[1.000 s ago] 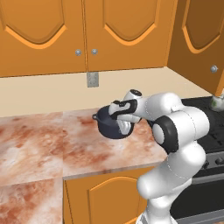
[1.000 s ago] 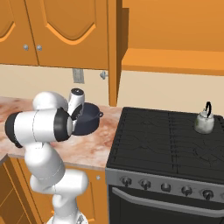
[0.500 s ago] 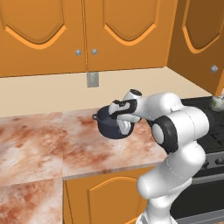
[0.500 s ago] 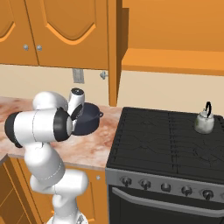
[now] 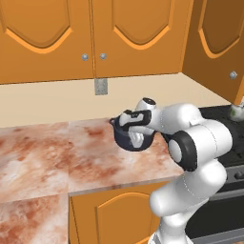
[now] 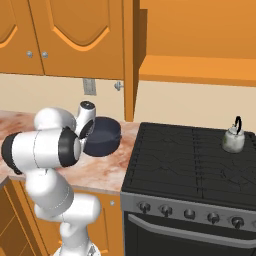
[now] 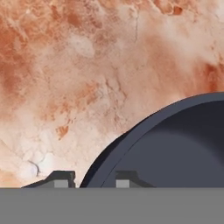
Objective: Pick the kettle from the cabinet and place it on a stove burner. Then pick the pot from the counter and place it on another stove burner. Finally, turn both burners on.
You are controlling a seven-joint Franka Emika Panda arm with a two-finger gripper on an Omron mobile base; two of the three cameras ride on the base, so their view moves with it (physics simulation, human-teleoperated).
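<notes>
Pot (image 5: pixel 133 138), dark navy and lidless, is seen in the left base view standing on the marbled counter (image 5: pixel 52 152), with the gripper (image 5: pixel 137 137) lowered over its near rim from the white arm. Closed orange cabinet doors (image 5: pixel 100 33) are shown above.

In the right base view, the pot (image 6: pixel 102 136) is found at the counter's (image 6: pixel 105 172) right end, just beside the black stove (image 6: pixel 195 165). The kettle (image 6: pixel 233 139) is already set upright on a rear burner, near the stove's right side. A row of dark knobs (image 6: pixel 190 214) is shown along the stove front; whether any is turned cannot be told.

In the hand view, the pot's rim (image 7: pixel 131 144) is seen passing between the 2 dark fingertips (image 7: pixel 60 178), one on each side of the wall, set narrow around it. Whether the rim is actually gripped cannot be told.

By this reading, step 1 of 3 is done: the kettle is placed. The pot is being grasped, and the lift, placement on another burner and both knob turns are left.
</notes>
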